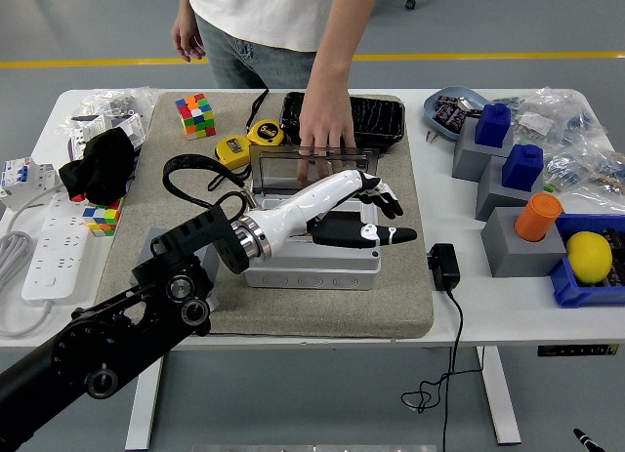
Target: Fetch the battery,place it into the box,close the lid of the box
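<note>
— Left hand (pixel 366 213) is over the open grey box (pixel 312 262) mid-frame, fingers spread, holding nothing.
— Battery's hidden, likely inside. Person's hand (pixel 325 132) steadies the lid (pixel 293 166); closing it looks next.

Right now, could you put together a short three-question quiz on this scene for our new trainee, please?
1. True or false: the left hand is clenched around the yellow tape measure.
2. Whose hand rests on the upright lid of the grey box? A) the robot's B) the person's C) nobody's
3. Fill in: the lemon lies in a ____ tray.

Key
1. False. The tape measure lies untouched on the mat; the left hand hovers over the box with its fingers spread.
2. B, the person's hand.
3. Blue.
</note>
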Tool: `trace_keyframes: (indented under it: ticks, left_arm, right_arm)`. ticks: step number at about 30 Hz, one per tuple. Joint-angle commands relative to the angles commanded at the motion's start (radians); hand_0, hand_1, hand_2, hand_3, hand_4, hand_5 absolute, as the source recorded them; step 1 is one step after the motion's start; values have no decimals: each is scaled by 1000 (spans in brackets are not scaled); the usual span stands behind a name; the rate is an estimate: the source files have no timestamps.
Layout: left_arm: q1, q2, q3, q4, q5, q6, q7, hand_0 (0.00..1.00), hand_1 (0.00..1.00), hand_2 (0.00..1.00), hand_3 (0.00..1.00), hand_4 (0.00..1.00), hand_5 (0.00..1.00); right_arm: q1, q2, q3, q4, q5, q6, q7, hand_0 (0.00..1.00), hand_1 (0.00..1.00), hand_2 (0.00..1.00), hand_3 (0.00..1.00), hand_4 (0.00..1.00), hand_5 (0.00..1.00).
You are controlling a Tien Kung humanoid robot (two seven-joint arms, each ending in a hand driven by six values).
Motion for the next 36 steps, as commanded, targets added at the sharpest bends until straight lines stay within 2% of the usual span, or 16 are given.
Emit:
trace_keyframes:
  ticks: [1, 3, 6, 7, 12, 13, 15, 18, 19, 21, 24, 25, 27, 30, 33, 36]
  left_arm:
    - [2, -5, -30, -4, -46, -45, 45, 412, 543, 543, 519, 998, 799]
    - [1, -19, -89, 21, -124, -123, 67, 412, 543, 543, 519, 998, 799]
    - [1, -35, -152, 47, -254, -235, -2, 412, 543, 543, 519, 998, 799]
    - [2, -42, -171, 48, -299, -207, -45, 483, 650, 630, 585, 998, 784]
    - [-4, -63, -256, 52, -507, -1, -252, 483, 650, 630, 585, 998, 784]
    - [-7, -61, -264, 52, -546, 38, -289, 700, 773, 733, 681, 998, 811]
    - [-14, -53, -261, 60, -622, 122, -347, 700, 773, 733, 681, 998, 811]
    - [-29, -46, -232, 116, -507, 252, -405, 700, 773, 733, 681, 998, 811]
    - [-35, -44, -222, 135, -468, 291, -421, 998, 961, 844, 758, 998, 831]
    - [-50, -40, -198, 191, -384, 376, -442, 998, 961, 844, 758, 998, 831]
    - [-64, -34, -179, 261, -254, 506, -421, 998, 961, 844, 758, 998, 831]
    - [-67, -32, -173, 283, -215, 545, -401, 998, 998, 994, 908, 998, 998]
    - [-71, -29, -167, 312, -130, 611, -351, 998, 998, 994, 908, 998, 998]
    - [-74, -20, -154, 337, -7, 583, -266, 998, 998, 994, 908, 998, 998]
    - [-72, -11, -135, 347, 123, 506, -189, 998, 998, 998, 895, 998, 998]
    - [-70, 7, -92, 349, 260, 450, -169, 998, 998, 998, 895, 998, 998]
  right_arm:
    - [0, 0, 0, 0, 0, 0, 0, 860, 822, 805, 823, 998, 998]
    - [-1, 1, -3, -1, 3, 0, 0, 860, 822, 805, 823, 998, 998]
    - [-2, 3, -4, -2, 6, 0, 0, 860, 822, 805, 823, 998, 998]
    - [-2, 3, -5, -2, 6, 0, 0, 862, 823, 803, 823, 998, 998]
    - [-2, 6, -4, -2, 5, 1, -1, 862, 823, 803, 823, 998, 998]
    - [-1, 6, -4, -1, 5, 1, -1, 860, 821, 802, 823, 998, 998]
    - [1, 5, -9, -2, 9, 1, -1, 860, 821, 802, 823, 998, 998]
    - [3, 4, -13, -2, 13, 1, 0, 860, 821, 802, 823, 998, 998]
    - [3, 4, -13, -2, 12, 1, 0, 854, 819, 799, 822, 998, 998]
    - [5, 3, -16, -1, 14, 2, 0, 854, 819, 799, 822, 998, 998]
    - [7, 2, -13, 0, 12, 3, 1, 854, 819, 799, 822, 998, 998]
    - [7, 1, -17, 0, 14, 3, 1, 852, 815, 797, 822, 998, 998]
    - [5, 1, -19, -1, 17, 2, 1, 852, 815, 797, 822, 998, 998]
    - [0, 1, -25, -3, 22, 1, 1, 852, 815, 797, 822, 998, 998]
    - [-2, 2, -29, -5, 26, 1, 0, 851, 814, 797, 822, 998, 998]
    - [-1, 2, -23, -3, 21, 1, -1, 851, 814, 797, 822, 998, 998]
